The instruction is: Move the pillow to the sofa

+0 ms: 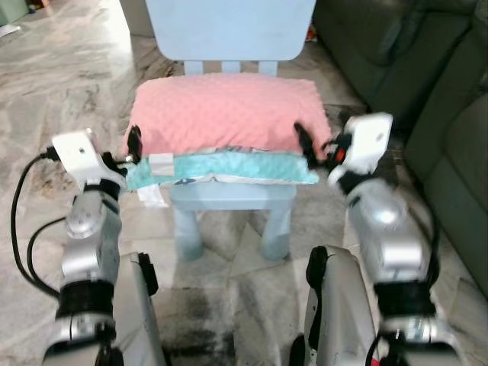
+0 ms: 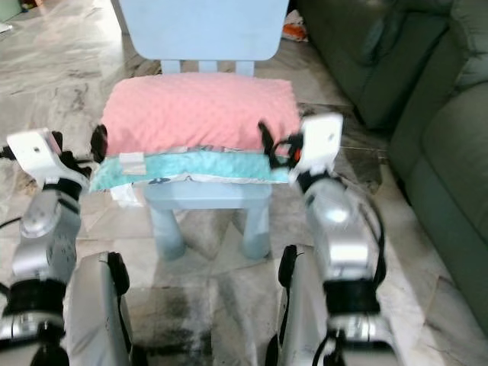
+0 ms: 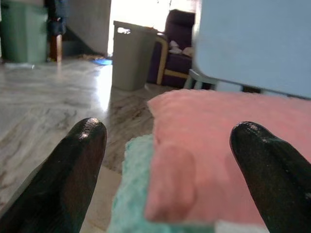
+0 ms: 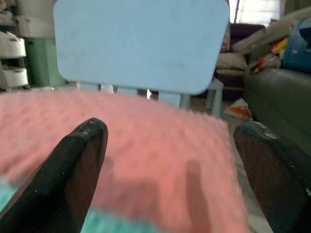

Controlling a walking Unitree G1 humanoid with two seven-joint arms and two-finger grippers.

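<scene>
The pillow (image 1: 225,114), pink on top with a teal underside, lies flat on the seat of a small light-blue chair (image 1: 229,27) right in front of me. My left gripper (image 1: 134,145) is at the pillow's left end and stands open; in the left wrist view the pillow's corner (image 3: 228,141) sits between the black fingers (image 3: 73,179). At the pillow's right end my right gripper (image 1: 306,143) is open too. The pink surface (image 4: 146,145) lies between its fingers (image 4: 77,170) in the right wrist view. The dark green sofa (image 1: 435,91) stands to the right.
The chair stands on a marble floor (image 1: 69,84). The sofa's front edge runs close along the chair's right side. A grey bin (image 3: 131,56) and a purple armchair (image 3: 177,43) stand further off. A white tag (image 1: 162,164) hangs from the pillow's front left.
</scene>
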